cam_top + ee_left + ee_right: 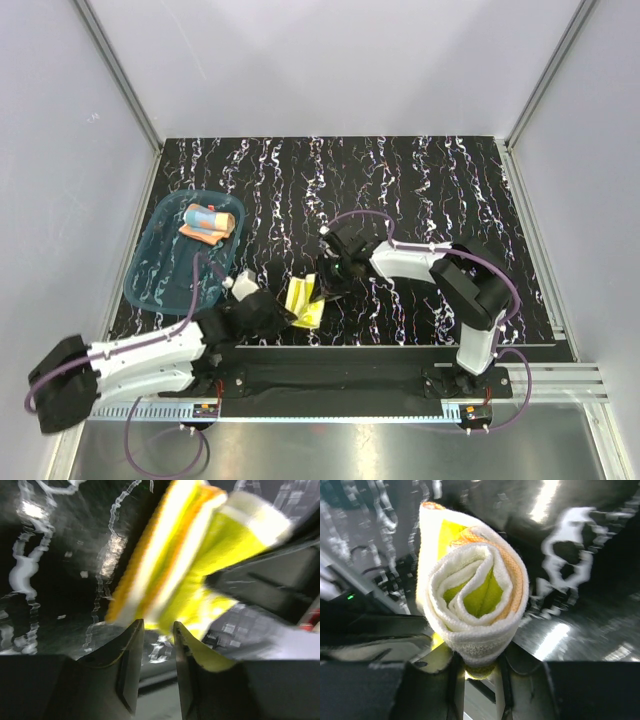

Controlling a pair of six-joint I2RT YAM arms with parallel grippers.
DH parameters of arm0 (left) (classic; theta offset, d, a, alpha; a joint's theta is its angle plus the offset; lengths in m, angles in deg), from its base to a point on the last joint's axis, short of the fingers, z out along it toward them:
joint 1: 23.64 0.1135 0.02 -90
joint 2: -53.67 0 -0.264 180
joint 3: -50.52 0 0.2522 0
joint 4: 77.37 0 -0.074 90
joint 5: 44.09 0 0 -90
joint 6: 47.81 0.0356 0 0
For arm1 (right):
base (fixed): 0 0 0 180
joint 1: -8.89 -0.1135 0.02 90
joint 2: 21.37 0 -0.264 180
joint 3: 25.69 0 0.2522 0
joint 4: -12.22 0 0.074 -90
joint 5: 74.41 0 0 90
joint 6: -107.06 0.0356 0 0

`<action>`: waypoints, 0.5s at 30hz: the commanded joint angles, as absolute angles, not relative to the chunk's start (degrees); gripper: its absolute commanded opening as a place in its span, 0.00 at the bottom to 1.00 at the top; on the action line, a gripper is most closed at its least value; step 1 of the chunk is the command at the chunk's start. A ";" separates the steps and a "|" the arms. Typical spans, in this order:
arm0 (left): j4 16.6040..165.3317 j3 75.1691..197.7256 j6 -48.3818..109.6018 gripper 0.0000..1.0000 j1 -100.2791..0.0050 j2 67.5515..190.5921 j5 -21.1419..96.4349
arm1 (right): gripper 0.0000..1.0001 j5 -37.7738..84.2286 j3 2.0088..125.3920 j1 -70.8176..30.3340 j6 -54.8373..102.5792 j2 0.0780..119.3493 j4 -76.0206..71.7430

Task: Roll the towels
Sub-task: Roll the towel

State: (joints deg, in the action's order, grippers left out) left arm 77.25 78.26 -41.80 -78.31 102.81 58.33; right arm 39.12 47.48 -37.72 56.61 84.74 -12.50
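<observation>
From above, you see your left arm (pixel 140 360) lying low along the near edge of the desk (pixel 420 190), reaching right. Its left fingers (pixel 280 315) are at the yellow towel (pixel 303 300). The right arm (pixel 470 290) rises from its base, bends at the elbow and reaches left, so the right fingers (pixel 328 285) come at the same towel from the far side. The towel lies close to the near edge, a little left of the middle. At the left edge the teal tray (pixel 160 285) holds the rolled orange-pink towel (pixel 210 222). Your widest bare stretch of desk runs toward the far and right edges, and the grey walls stand close around them.

In the left wrist view, which is blurred, the left fingers (pixel 131 650) stand slightly parted with desk and a bit of the yellow towel showing in the gap. The yellow towel (pixel 175 555) lies just past their tips.

In the right wrist view you look into the end of the yellow towel (pixel 475 590), a cream-edged spiral. The right fingers (pixel 517 662) pinch its lower edge. A small green light (pixel 351 596) glows at the left.
</observation>
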 commanded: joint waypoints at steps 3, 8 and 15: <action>51.89 99.28 -33.84 0.36 -94.09 111.82 85.60 | 0.21 25.70 50.73 -37.96 51.60 85.24 -30.63; 46.15 113.39 -25.50 0.41 -105.28 125.01 95.30 | 0.22 25.96 51.79 -38.22 51.60 85.77 -32.65; 56.16 118.51 -13.71 0.56 -108.80 140.48 96.62 | 0.22 26.22 52.14 -38.57 51.16 84.63 -34.24</action>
